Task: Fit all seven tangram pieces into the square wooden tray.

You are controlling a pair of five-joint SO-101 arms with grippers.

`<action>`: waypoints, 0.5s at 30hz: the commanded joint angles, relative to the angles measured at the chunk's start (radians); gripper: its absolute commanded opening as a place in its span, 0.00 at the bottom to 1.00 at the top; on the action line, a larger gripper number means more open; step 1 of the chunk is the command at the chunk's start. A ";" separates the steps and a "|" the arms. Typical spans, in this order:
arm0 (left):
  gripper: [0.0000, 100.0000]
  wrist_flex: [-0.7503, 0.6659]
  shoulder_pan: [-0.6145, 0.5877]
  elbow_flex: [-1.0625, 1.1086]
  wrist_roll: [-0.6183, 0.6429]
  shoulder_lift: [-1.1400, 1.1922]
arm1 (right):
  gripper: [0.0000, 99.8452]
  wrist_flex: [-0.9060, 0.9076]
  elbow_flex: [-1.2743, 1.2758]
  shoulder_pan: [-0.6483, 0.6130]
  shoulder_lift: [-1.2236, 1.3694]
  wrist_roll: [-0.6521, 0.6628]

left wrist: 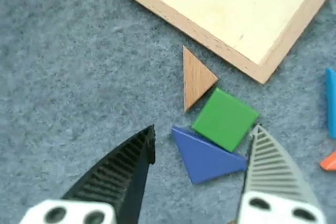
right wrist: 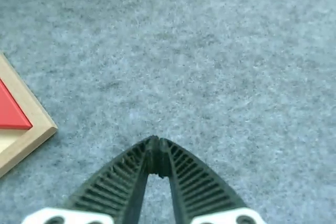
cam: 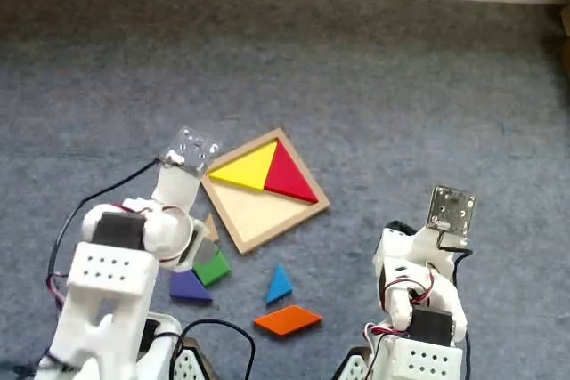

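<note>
High view, tray: the square wooden tray (cam: 258,213) sits turned like a diamond on the grey carpet (cam: 401,86). The yellow triangle (cam: 245,169) and red triangle (cam: 290,177) fill its far half, and the near half is bare wood.
High view, loose pieces: the wooden triangle (cam: 210,227), green square (cam: 214,268) and dark blue triangle (cam: 189,287) are bunched just off the tray's near-left edge, partly under the left arm (cam: 134,246). The small blue triangle (cam: 279,284) and orange parallelogram (cam: 287,319) lie apart from them, between the arms.
High view, room: open carpet runs along the tray's far and right edges. The right arm (cam: 419,291) stands well apart from the tray.
Left wrist view, gripper: the left gripper (left wrist: 203,129) is spread wide and holding nothing, with one finger on each side of the dark blue triangle (left wrist: 207,157).
Left wrist view, edges: up close, the green square (left wrist: 224,119) meets the blue triangle's long edge. The wooden triangle (left wrist: 195,77) tips against the square's corner, with a strip of carpet between it and the tray rim (left wrist: 210,38).
Right wrist view, gripper: the right gripper (right wrist: 156,145) is pinched closed on nothing, over plain carpet.
Right wrist view, tray: one tray corner (right wrist: 37,127) with a bit of red triangle (right wrist: 10,111), well apart from the fingertips.
</note>
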 commanded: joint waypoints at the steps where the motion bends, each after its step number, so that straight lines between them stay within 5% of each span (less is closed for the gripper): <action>1: 0.29 -0.104 0.019 -0.035 0.048 0.142 | 0.01 0.005 0.111 0.012 -0.019 -0.006; 15: 0.29 -0.365 0.019 -0.036 0.064 0.507 | 0.01 0.005 0.111 0.012 -0.019 -0.006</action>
